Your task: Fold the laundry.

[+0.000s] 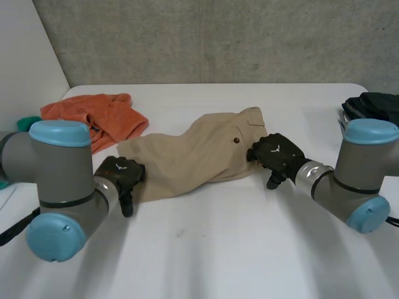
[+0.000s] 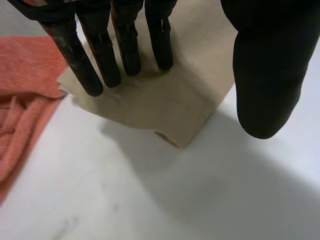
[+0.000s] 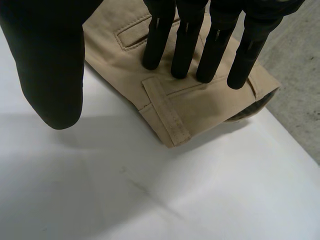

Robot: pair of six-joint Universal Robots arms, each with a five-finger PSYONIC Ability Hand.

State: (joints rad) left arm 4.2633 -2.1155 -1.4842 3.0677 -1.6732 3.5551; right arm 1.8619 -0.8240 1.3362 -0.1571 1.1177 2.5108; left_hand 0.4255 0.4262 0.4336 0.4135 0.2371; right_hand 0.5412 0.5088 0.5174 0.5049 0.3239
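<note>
- Trousers (image 1: 193, 156), tan, lie mid-table (image 1: 218, 249); the head view adds an orange cloth (image 1: 93, 115) at their ten o'clock and a dark garment (image 1: 374, 103) at three.
- Right wrist view reveals a belt loop (image 3: 166, 117).
- Left hand (image 1: 121, 173): straight fingers rest on the leg end, thumb clear, gripping nothing.
- Right hand (image 1: 278, 154): straight fingers on the waistband, thumb apart.

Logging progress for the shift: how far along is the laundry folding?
Done: the tan trousers lie flat, apparently halved leg on leg. In hand: left hand at their hem end, right hand at their waist end, fingers straight. Left: folding them shorter, then the orange cloth and dark garment.
</note>
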